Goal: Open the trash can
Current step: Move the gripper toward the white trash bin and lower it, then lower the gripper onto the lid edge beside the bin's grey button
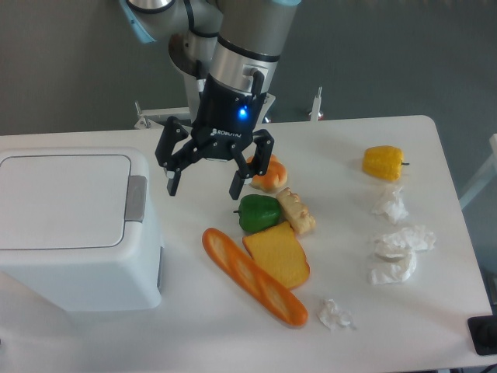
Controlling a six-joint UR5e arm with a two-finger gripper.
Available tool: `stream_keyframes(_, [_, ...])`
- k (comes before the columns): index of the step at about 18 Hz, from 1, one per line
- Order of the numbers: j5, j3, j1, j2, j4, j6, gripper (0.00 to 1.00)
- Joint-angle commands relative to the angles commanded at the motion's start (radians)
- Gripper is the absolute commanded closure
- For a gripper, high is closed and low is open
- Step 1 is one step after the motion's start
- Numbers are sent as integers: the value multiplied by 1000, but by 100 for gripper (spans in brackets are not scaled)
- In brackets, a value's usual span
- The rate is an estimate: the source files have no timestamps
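Nearest to the camera lies a long baguette [255, 277] with a yellow wedge of cheese [277, 255] touching it, and a small crumpled paper [335, 315] to the right; these are only clutter on the counter [194, 326], not part of the job. At the left stands the trash can [74, 229], large and white, its flat lid [62, 200] down and flush, so it is not yet open. The grey push-button latch [136, 199] sits on the lid's right edge, facing the arm — probably the reason the arm comes from that side. Behind the green pepper [258, 213], the gripper [202, 180] hangs above the counter with fingers spread wide and nothing between them, just beside the latch but not touching. I judge it is lining up one finger to press down — a closed gripper may push more firmly.
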Motion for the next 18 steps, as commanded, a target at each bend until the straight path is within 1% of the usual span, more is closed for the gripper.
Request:
stream_keyframes(2, [-26, -2, 0, -5, 0, -3, 0])
stream_keyframes(7, [-25, -20, -2, -3, 0, 0, 0])
stream_keyframes(13, [-26, -23, -3, -8, 0, 0, 0])
stream_keyframes(18, [-31, -25, -24, -22, 0, 0, 0])
